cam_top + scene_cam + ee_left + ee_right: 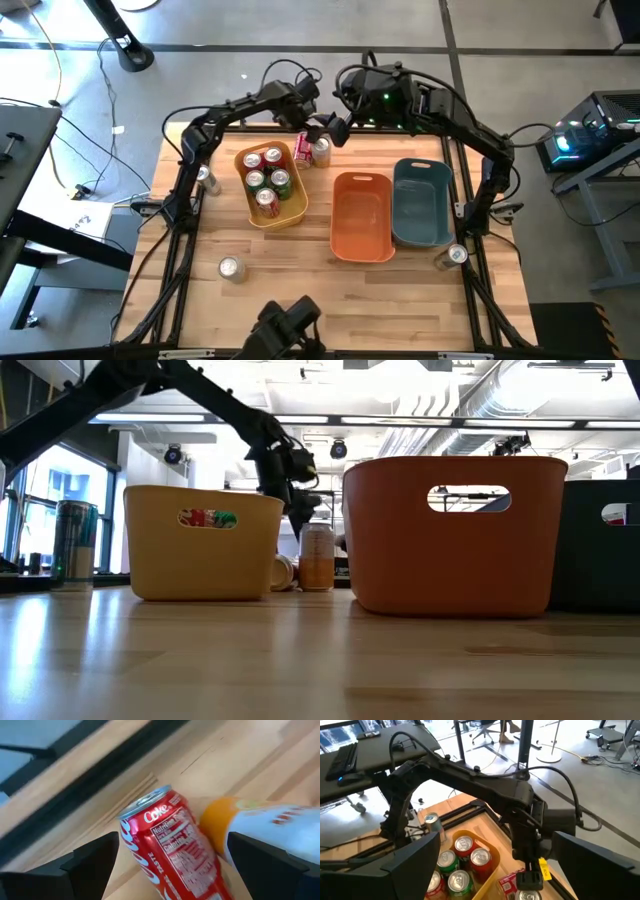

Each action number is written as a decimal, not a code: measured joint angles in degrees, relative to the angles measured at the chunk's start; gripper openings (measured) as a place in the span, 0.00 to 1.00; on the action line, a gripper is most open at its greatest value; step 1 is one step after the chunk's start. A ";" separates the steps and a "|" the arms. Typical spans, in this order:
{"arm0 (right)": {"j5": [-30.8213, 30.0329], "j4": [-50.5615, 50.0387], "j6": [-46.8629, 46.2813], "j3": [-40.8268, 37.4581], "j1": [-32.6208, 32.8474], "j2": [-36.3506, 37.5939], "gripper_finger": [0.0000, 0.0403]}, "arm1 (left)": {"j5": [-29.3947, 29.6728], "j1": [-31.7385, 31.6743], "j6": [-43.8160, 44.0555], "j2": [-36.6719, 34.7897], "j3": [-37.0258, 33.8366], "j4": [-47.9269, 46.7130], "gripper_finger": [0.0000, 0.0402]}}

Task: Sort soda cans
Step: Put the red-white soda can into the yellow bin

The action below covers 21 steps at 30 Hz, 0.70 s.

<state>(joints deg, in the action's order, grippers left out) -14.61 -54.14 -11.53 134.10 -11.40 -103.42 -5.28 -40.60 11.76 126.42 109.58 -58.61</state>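
Soda cans are partly sorted. Taking the yellow bin [271, 187] as the landmark, five cans [266, 181] stand inside it, a mix of red and green bodies. The orange bin [361, 215] just beside it and the teal bin [423, 203] beyond that both look bare inside in the high view.

Still outside are several cans. A red can [167, 845] lies on its side just behind the yellow bin's far corner, and an upright can with a pale and orange body [321, 150] stands touching or just beside it. One can [206, 179] stands at the table [300, 275] edge on the yellow bin's outer side. Another [231, 268] stands well in front of the bin towards the near edge, and one more [456, 256] sits just by the teal bin's near right corner at the table's right edge.

The left tool [318, 131] hangs over the pair behind the yellow bin with its jaws wide, one finger either side of the lying red can in the left wrist view, not closed on anything. The right tool [352, 100] waits further back behind the yellow bin, jaws also wide and holding nothing.

By my reckoning about half the work is done: five cans are binned and five remain on the table, the red one likely next.
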 joint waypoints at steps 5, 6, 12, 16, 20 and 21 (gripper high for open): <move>0.00 -1.00 0.03 0.00 0.00 -0.02 0.94 | -0.77 0.00 1.68 2.72 0.09 -0.11 0.91; -0.02 -1.21 0.37 0.00 0.02 -0.02 0.94 | -1.50 0.00 2.08 3.08 0.20 -0.27 0.91; 0.02 -3.82 1.50 0.00 -0.14 -0.02 0.94 | -3.75 0.04 5.21 4.66 0.26 -1.43 0.91; 0.01 -4.10 3.24 0.00 -0.40 -0.04 0.94 | -2.56 0.22 6.04 4.77 0.18 -1.13 0.91; 0.72 -4.60 4.50 0.00 -0.86 -0.04 0.94 | -3.63 -0.01 7.18 4.50 0.11 -1.27 0.91; 0.92 -4.80 4.50 0.00 -1.00 -0.04 0.94 | -4.88 -0.19 7.75 4.31 0.06 -0.81 0.91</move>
<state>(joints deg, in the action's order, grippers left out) -13.69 -58.94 -7.03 134.10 -12.39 -103.46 -10.16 -40.79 19.51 130.73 109.64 -59.42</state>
